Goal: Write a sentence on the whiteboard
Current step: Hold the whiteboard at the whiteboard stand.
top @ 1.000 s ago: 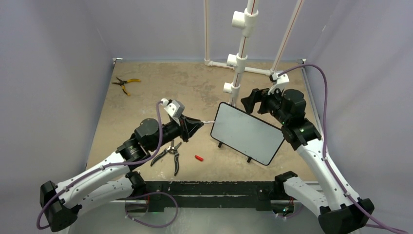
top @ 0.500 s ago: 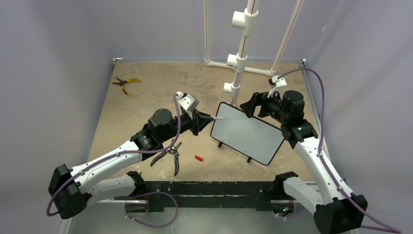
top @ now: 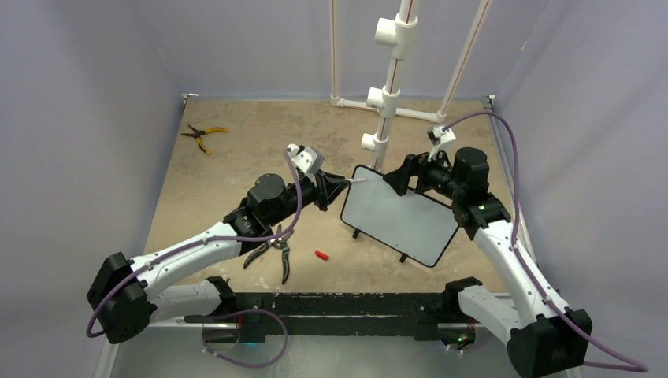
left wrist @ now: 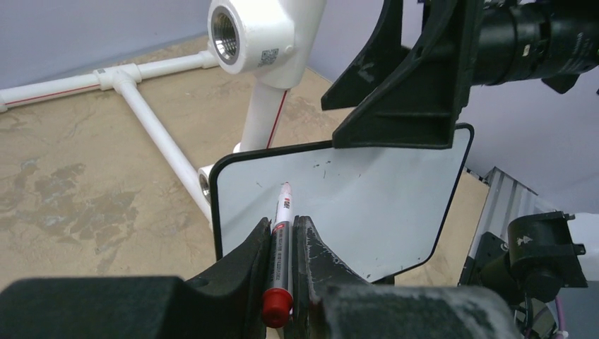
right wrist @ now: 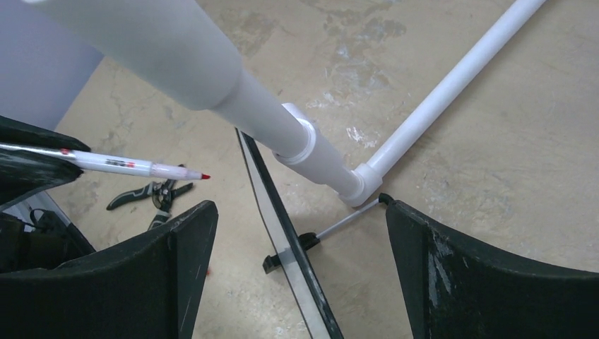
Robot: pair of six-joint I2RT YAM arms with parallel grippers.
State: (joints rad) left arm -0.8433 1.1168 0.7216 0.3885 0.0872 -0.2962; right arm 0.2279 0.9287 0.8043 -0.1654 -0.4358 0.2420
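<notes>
Pale lavender walls (top: pixel 79 118) close in a tan, mottled desk (top: pixel 236 157). A white pipe frame (top: pixel 386 94) rises at its far side, just behind the whiteboard (top: pixel 398 216). The whiteboard stands on its small black feet right of centre, turned at an angle, its face showing only faint specks.

The right hand (top: pixel 408 175) is spread wide over the board's top edge. One finger is on each side, and the wrist view shows a gap to both. The left hand (left wrist: pixel 282 247) is pressed together, pinching a marker (left wrist: pixel 282 212) with its red tip towards the board's upper left corner, just short of the face.

Black-handled shears (top: pixel 272 248) lie under the left arm. Yellow-handled pliers (top: pixel 203 135) lie well apart at the far left. A small red cap (top: pixel 321 255) lies near the board's feet.
</notes>
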